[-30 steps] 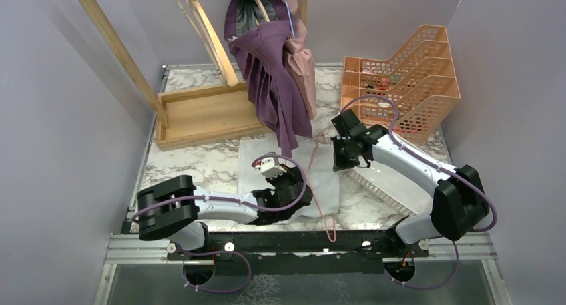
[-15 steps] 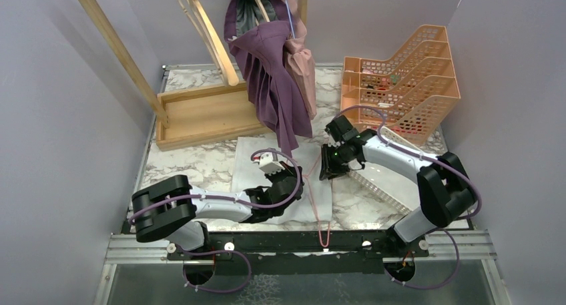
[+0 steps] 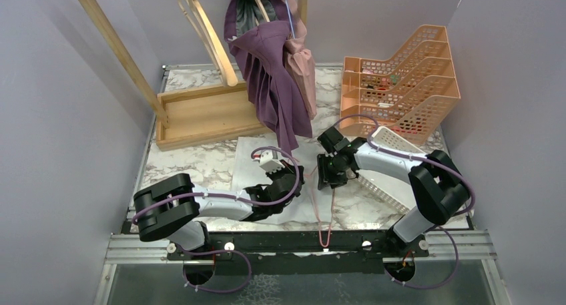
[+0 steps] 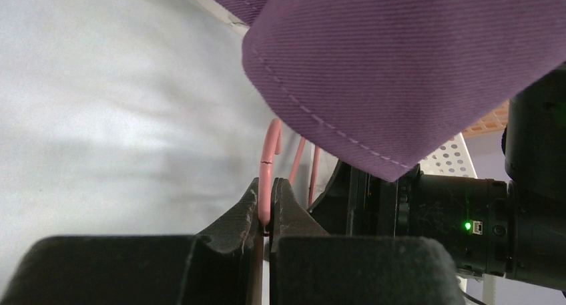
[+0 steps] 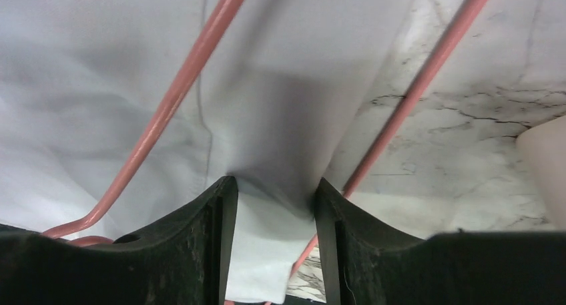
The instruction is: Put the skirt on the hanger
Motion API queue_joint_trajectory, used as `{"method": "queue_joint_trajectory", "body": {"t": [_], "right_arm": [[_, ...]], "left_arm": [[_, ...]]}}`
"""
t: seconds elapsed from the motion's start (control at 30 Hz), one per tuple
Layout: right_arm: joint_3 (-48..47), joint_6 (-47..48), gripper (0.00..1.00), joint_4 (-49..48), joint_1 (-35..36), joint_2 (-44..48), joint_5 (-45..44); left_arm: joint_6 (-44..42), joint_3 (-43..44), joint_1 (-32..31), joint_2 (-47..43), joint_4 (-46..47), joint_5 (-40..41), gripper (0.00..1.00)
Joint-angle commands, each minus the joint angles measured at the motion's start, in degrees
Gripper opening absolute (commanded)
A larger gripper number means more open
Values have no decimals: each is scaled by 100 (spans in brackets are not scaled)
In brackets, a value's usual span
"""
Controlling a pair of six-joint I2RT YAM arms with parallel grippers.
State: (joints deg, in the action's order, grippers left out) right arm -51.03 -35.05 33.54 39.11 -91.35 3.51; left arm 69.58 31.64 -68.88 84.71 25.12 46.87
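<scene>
The left gripper (image 4: 267, 188) is clamped tight on the thin pink wire of the hanger (image 4: 269, 151). The wire rises from between its fingertips and curves over just ahead of them. Under that gripper and out to its left spreads the pale grey skirt (image 4: 100, 91), lying flat on the counter (image 3: 193, 166).

Just to its right sits the right gripper (image 5: 270, 185), jaws part-way apart and not closed on anything, with a raised fold of the skirt in the gap. Two runs of hanger wire slant away ahead of this gripper, one to the left of its fingers and one by the right finger.

From above, the hanger's long axis runs from between the two grippers back toward the arm bases, along the skirt's right edge. Beyond both grippers a purple garment (image 3: 273, 85) hangs from a wooden rack (image 3: 200, 115), its hem just over the left gripper.
</scene>
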Motion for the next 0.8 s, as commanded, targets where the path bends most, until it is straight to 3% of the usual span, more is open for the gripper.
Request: {"method": "queue_joint_trajectory", "body": {"t": [0.0,0.13,0.2,0.27,0.3,0.33,0.77], "right_arm": [[107,-256,51,-203,351,-398,-28],[150,-664,50,-277,543,-621,-226],[236,-899,42,-263,540,-692,-534],[269,-1047,23,-218,545,-702,-786],[275,-1087,9,-176,545,-666,-871],[265,-1117,2,-113,545,-597,-949],[-1057,-852,1,1830,545,576,-867]], "left_arm": [[-52,-182,39,135,-306,-201,0],[-24,-245,50,93,-315,-187,0],[-17,-271,67,54,-315,-176,0],[-23,-313,73,14,-315,-181,0],[-24,-331,86,-9,-315,-175,0],[-35,-354,93,-48,-313,-175,0],[-1017,-666,271,-676,-330,-200,0]]}}
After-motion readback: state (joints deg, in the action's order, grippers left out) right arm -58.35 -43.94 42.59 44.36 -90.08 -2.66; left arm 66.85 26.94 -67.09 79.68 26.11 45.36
